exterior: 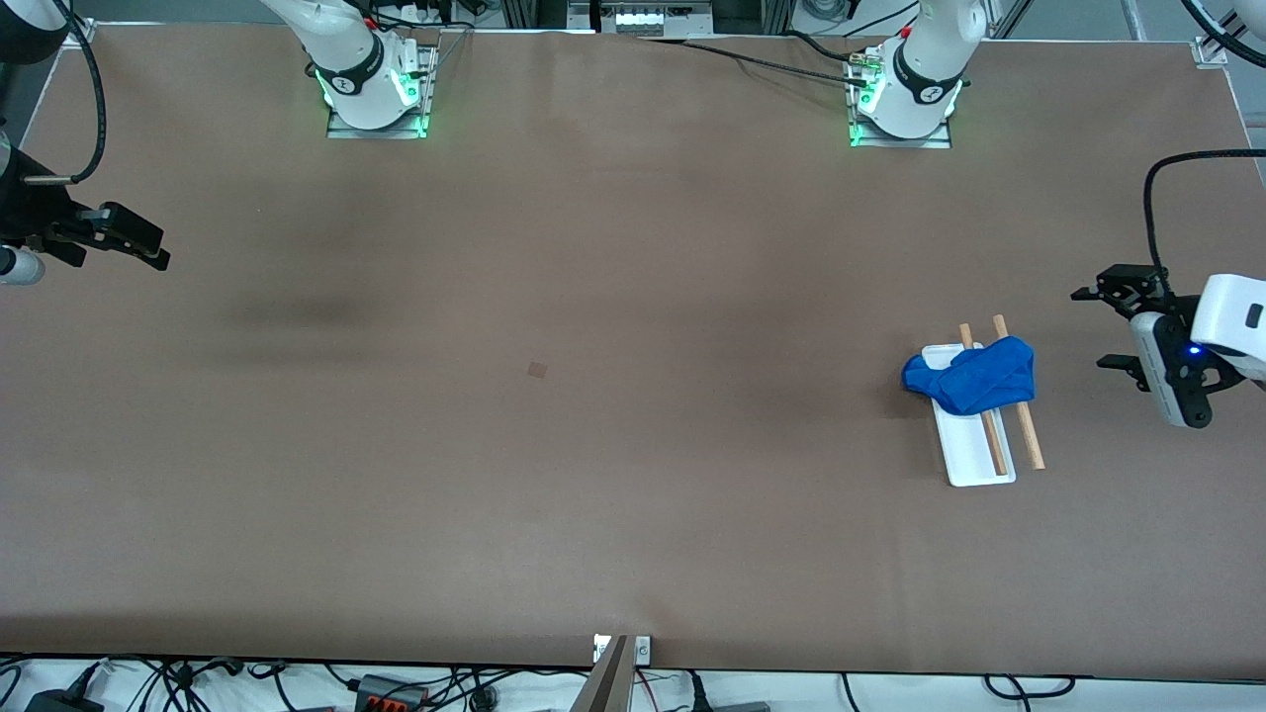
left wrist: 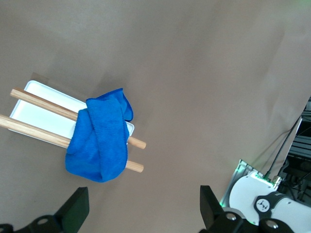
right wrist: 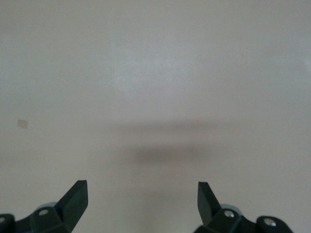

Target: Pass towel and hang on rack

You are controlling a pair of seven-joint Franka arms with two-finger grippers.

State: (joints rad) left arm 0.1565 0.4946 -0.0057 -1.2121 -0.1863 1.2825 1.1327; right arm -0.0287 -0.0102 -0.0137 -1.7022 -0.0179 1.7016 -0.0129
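We see a wide brown desk (exterior: 593, 415) spread under both arms, and it fills the ground of every view. A small square patch (exterior: 537, 370) of slightly darker brown lies on it near the middle.

At the right arm's end of the desk, the right claw (exterior: 138, 243) hangs in the air over bare brown surface, its two black fingers (right wrist: 75, 199) standing wide apart with nothing between them. That arm waits well away from the task's things.

At the left arm's end, the left claw (exterior: 1113, 328) hovers over the desk beside the rack, apart from it. Its black fingers (left wrist: 77, 208) also stand wide apart, and they hold nothing.

The rack (exterior: 974, 460), a small white rectangular tray with two thin parallel light-brown wooden rods (exterior: 1029, 440) running along its length, sits on the desk toward the left arm's end, near the left claw. In the left wrist view the rack (left wrist: 43, 99) shows both rods lying side by side above the white tray.

The small bright blue fuzzy towel (exterior: 974, 376) is draped across both rods at the end of the rack farther from the front camera. In the left wrist view the towel (left wrist: 99, 143) folds over the two rods, hanging down on either side, with the rod tips poking out just past it.
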